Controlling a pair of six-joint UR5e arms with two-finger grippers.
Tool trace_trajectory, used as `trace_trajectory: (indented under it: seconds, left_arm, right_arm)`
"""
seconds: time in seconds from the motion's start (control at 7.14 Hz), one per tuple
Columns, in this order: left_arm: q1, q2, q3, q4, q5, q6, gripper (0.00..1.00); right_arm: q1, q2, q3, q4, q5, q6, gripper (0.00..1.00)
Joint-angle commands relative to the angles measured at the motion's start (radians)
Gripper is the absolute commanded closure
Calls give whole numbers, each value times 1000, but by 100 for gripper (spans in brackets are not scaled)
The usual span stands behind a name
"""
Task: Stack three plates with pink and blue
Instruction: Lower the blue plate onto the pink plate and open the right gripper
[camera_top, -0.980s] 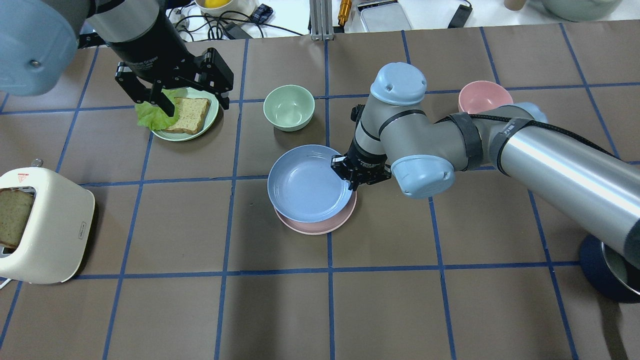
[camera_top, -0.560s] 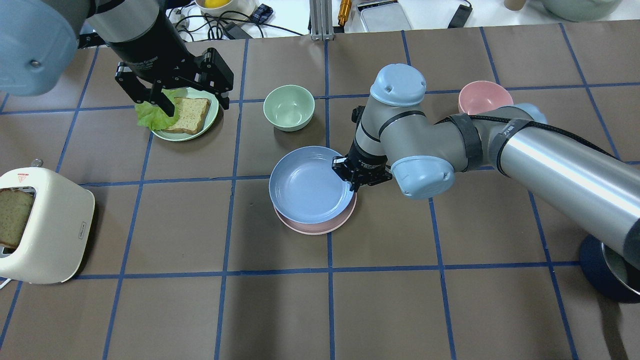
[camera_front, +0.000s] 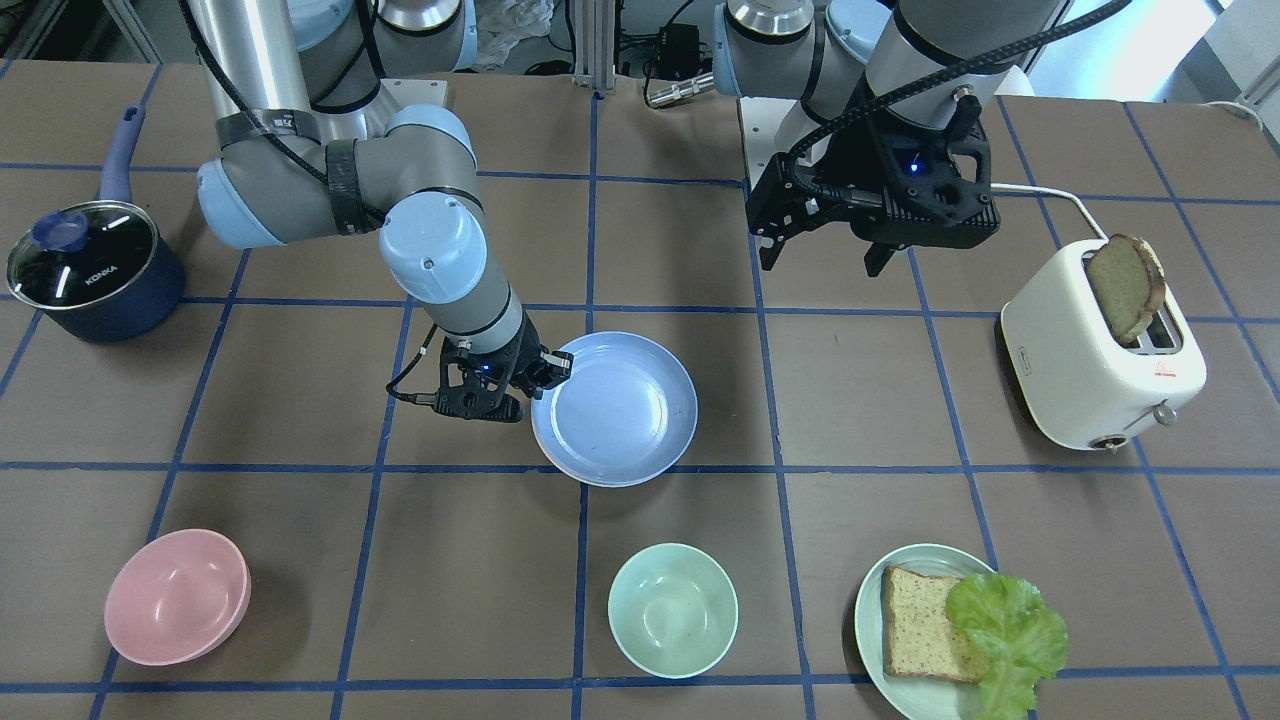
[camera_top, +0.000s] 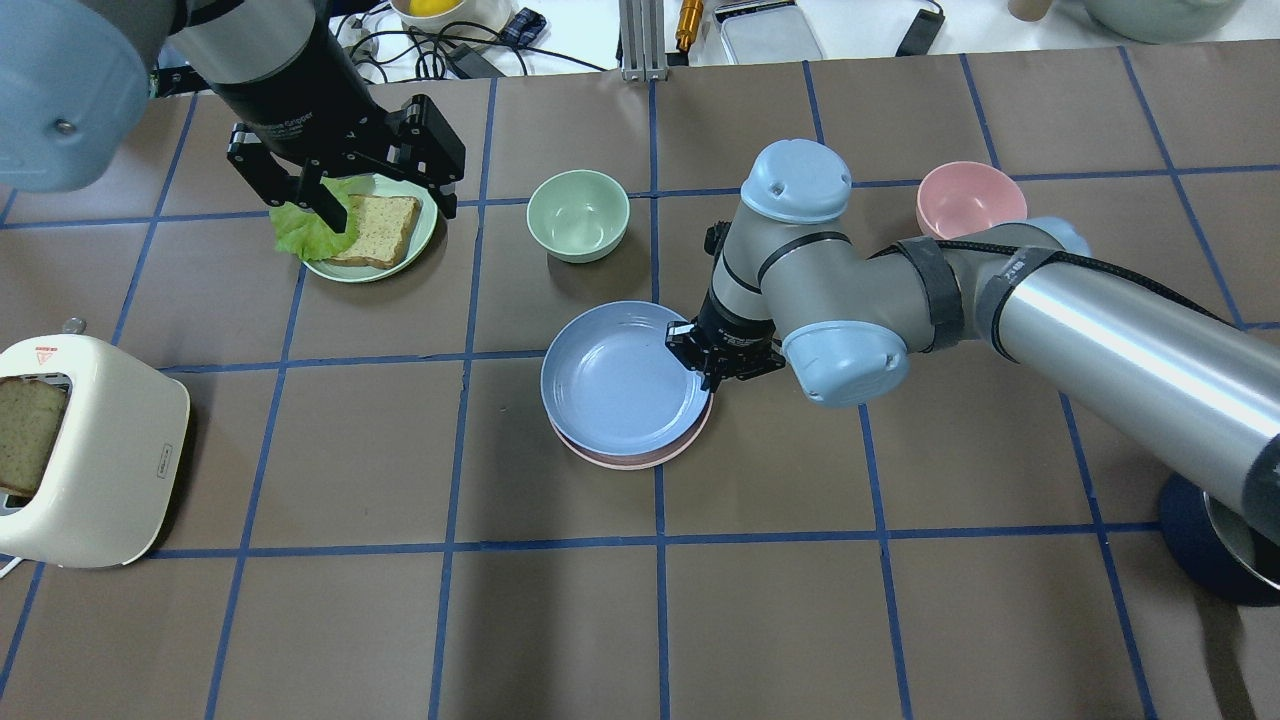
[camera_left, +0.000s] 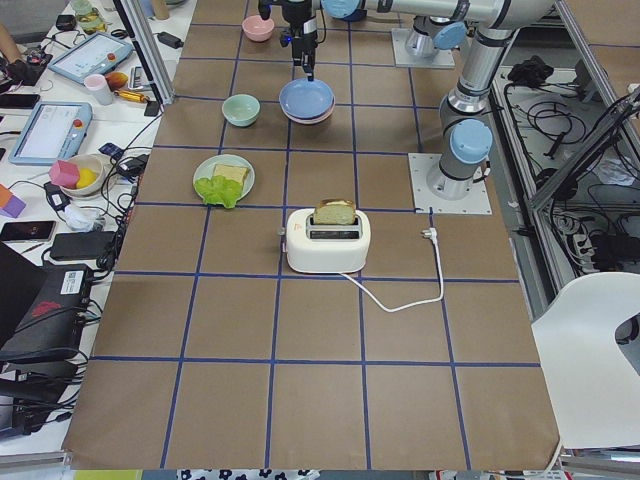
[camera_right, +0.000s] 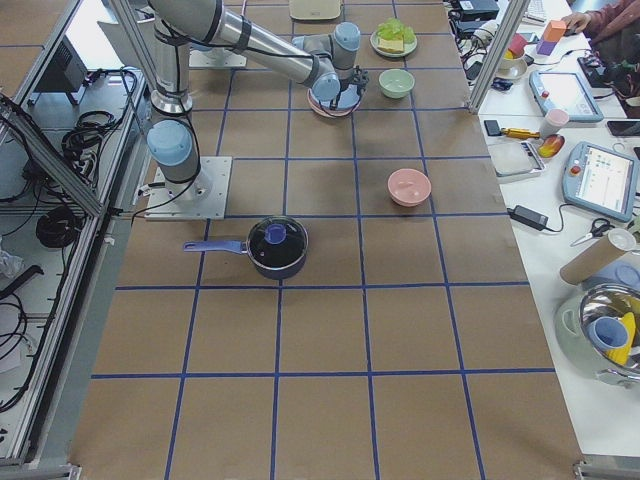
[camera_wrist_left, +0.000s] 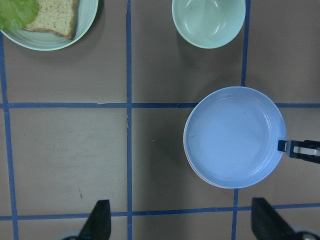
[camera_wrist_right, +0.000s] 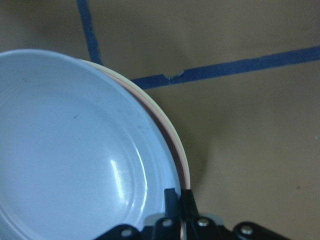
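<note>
The light blue plate (camera_top: 620, 380) sits on top of the pale pink plate (camera_top: 625, 462) near the table's middle, and only the pink near rim shows. In the right wrist view a cream-white rim (camera_wrist_right: 183, 160) shows outside the pink one, under the blue plate (camera_wrist_right: 75, 150). My right gripper (camera_top: 705, 365) is shut on the blue plate's right rim, also seen in the front view (camera_front: 545, 385). My left gripper (camera_top: 385, 200) is open and empty, high over the bare table left of the blue plate. Its wrist view looks down on the blue plate (camera_wrist_left: 235, 137).
A pale green plate (camera_top: 425, 235) with bread and lettuce is at the far left. A mint bowl (camera_top: 578, 215) stands just beyond the stack and a pink bowl (camera_top: 965, 195) at the far right. A white toaster (camera_top: 90, 450) is near left and a dark blue pot (camera_front: 90, 265) near right.
My right gripper has carried the blue plate a little to the right and toward me, so it covers more of the pink plate. The left arm has hardly moved.
</note>
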Motion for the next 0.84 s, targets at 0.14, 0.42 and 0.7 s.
trace_trajectory:
  seconds: [0.14,0.42,0.7]
  left_arm:
    - [1,-1,0,4,0,0,0]
    - [1,1,0,4,0,1,0]
    - [1,1,0,4,0,1,0]
  right_arm:
    - [2,8,0,-6,-2,0,100]
    - [2,9,11,-75,-99,-3,7]
    - [-3,-7,-4,-77,-115,-17,0]
